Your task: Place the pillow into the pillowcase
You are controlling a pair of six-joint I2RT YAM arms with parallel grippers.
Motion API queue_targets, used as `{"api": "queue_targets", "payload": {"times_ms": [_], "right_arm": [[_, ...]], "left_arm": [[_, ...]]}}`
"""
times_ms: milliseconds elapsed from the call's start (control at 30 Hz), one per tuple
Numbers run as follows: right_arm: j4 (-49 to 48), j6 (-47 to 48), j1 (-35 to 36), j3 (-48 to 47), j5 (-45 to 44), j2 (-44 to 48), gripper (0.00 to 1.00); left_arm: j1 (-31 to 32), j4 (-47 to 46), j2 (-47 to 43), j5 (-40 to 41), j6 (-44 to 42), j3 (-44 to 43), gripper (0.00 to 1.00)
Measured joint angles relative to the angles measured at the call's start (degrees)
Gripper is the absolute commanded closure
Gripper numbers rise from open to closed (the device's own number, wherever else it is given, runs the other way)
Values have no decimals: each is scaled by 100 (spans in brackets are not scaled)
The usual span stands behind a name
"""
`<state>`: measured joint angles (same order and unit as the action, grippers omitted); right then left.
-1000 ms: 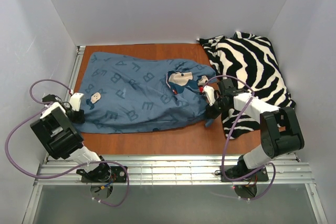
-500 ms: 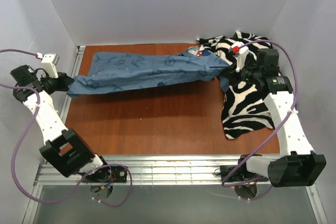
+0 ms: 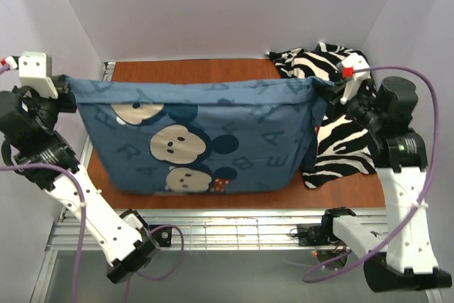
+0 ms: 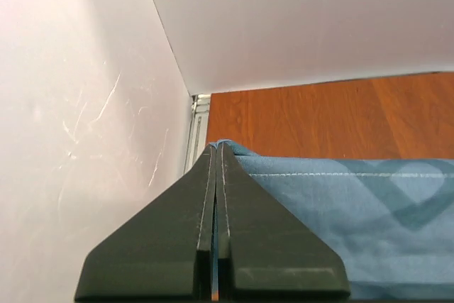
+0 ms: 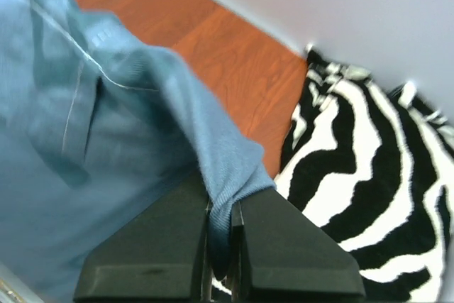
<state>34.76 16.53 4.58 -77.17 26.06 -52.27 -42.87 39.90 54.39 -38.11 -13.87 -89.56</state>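
We hold the large blue fabric pillowcase (image 3: 213, 133), printed with cartoon mouse faces, red bows and dark blue letters, raised and stretched wide between both arms; it hangs like a curtain over the brown wooden counter (image 3: 191, 69), the mouse faces turned toward the near side; our left fingers (image 4: 210, 175) are pressed together on its upper left corner, a thin blue hem showing in the seam between them; our right fingers (image 5: 204, 211) pinch a bunched fold at its upper right corner; whether the lower edge touches the counter we cannot tell; the black-and-white zebra-striped cloth (image 3: 344, 143) lies at the far right, just behind the pillowcase's right end.
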Motion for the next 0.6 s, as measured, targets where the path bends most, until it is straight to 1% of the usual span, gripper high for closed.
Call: {"api": "queue_targets", "payload": {"times_ms": [133,233,300,333,367,400,433,467,500,533,600], "right_arm": [[-304,7,31,-7,-39,-1150,99],[-693,-9,96,-85,-59,-2382,99],[-855,-52,116,-306,-133,-3228,99],[-841,-92,122,-546,-184,-3672,94],[-885,-122,129,-852,-249,-4124,69],[-826,-190,133,-1279,-341,-4614,43],[-870,-203,131,-1797,-468,-5125,23],[-907,-223,118,-2396,-605,-5617,2],[-1099,-210,103,-2837,-778,-6000,1],[-1237,-192,87,-3086,-960,-6223,1],[-1244,-103,35,-3191,-1165,-6310,1]], "left_arm": [[87,-474,732,-118,210,299,100],[531,-804,1698,-118,247,597,100],[946,-1143,2389,90,234,920,100],[1187,-1335,2741,264,225,1064,100],[1414,-1495,3104,433,219,1139,100],[1665,-1563,3554,629,214,1075,89],[1867,-1659,4041,815,195,872,74],[2059,-1646,4559,1032,225,472,57],[2203,-1473,5187,1241,319,-199,28],[2293,-1388,5838,1412,411,-1058,2],[2352,-1034,7023,1718,557,-2914,2]]}}
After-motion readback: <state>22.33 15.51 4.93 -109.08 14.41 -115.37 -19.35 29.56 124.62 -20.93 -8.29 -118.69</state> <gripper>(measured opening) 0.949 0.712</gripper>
